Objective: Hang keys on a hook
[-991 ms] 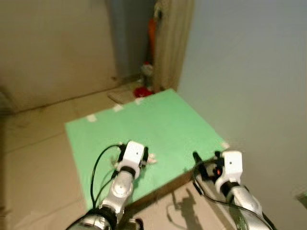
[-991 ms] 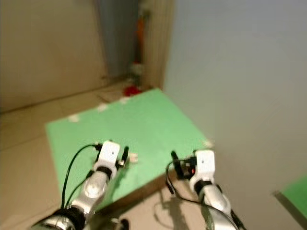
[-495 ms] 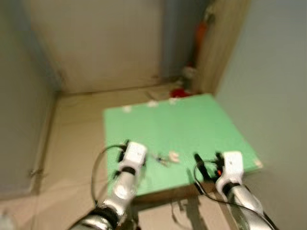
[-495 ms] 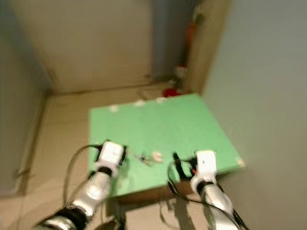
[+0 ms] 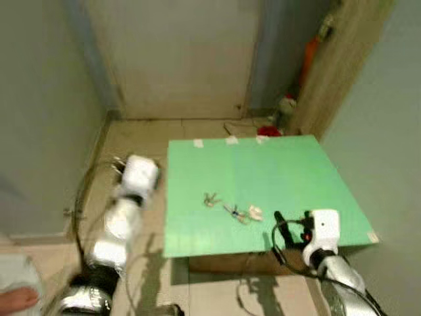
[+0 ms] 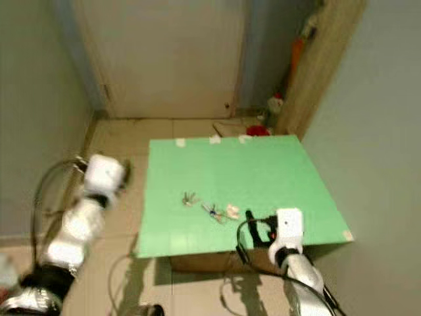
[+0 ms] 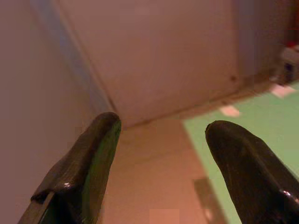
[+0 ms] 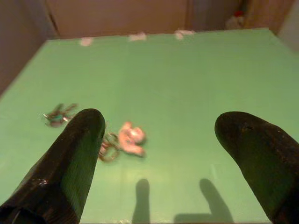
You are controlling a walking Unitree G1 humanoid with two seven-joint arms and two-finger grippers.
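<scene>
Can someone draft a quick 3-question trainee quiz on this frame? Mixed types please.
1. True or false: the keys lie on the green board, and neither gripper holds them.
2. Which gripper is nearer the pink keychain? A) left gripper B) right gripper
3. Fill in: the left gripper is out over the ____, beside the board.

Key
1. True. They lie loose near the board's front edge.
2. B. The right gripper is open at that edge, facing the keychain.
3. Floor. Its wrist view shows open fingers aimed at tile and wall.

left gripper (image 5: 140,172) motion-blurred, keys (image 5: 233,212) too small for detail
</scene>
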